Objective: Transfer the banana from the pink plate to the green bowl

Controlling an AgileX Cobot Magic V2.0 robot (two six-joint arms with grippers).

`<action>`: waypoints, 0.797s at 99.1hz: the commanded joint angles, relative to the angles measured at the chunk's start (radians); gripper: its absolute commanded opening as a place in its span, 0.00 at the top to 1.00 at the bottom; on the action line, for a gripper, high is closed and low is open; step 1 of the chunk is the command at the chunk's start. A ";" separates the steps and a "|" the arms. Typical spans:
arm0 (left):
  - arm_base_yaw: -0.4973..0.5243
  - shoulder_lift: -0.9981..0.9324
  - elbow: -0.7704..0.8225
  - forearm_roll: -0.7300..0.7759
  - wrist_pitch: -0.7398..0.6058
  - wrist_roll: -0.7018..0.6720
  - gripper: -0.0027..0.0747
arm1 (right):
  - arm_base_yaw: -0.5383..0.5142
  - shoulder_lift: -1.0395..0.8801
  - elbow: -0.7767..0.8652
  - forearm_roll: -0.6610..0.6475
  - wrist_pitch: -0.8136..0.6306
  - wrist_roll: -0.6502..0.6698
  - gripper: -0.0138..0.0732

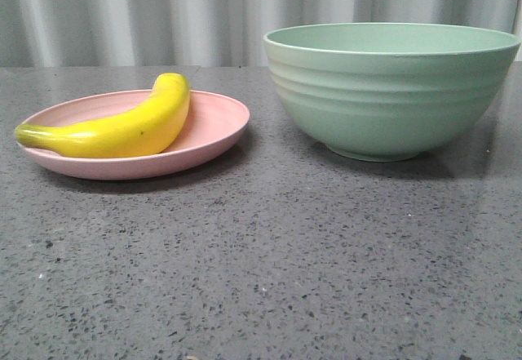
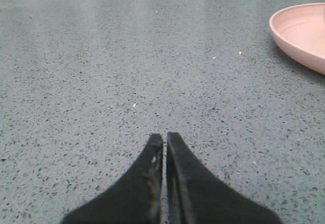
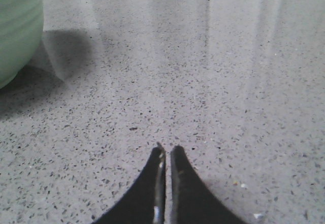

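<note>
The yellow banana (image 1: pixel 122 127) lies on the pink plate (image 1: pixel 218 123) at the left of the front view. The green bowl (image 1: pixel 390 91) stands upright to the plate's right, with nothing showing above its rim. Neither arm shows in the front view. In the left wrist view my left gripper (image 2: pixel 164 136) is shut and empty over bare table, and the pink plate's edge (image 2: pixel 300 33) is well off from it. In the right wrist view my right gripper (image 3: pixel 167 149) is shut and empty over bare table, with the green bowl's side (image 3: pixel 18 28) away from it.
The grey speckled table (image 1: pixel 269 270) carries only the plate and the bowl. A pale curtain (image 1: pixel 163 9) hangs behind the table's far edge.
</note>
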 commanded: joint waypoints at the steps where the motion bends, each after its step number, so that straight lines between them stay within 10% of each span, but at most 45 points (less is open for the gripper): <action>1: 0.003 -0.028 0.008 -0.002 -0.071 0.000 0.99 | -0.004 -0.017 0.023 -0.017 -0.016 -0.008 0.92; 79: 0.003 -0.028 0.008 0.030 -0.073 0.000 0.99 | -0.004 -0.017 0.023 -0.023 -0.023 -0.008 0.92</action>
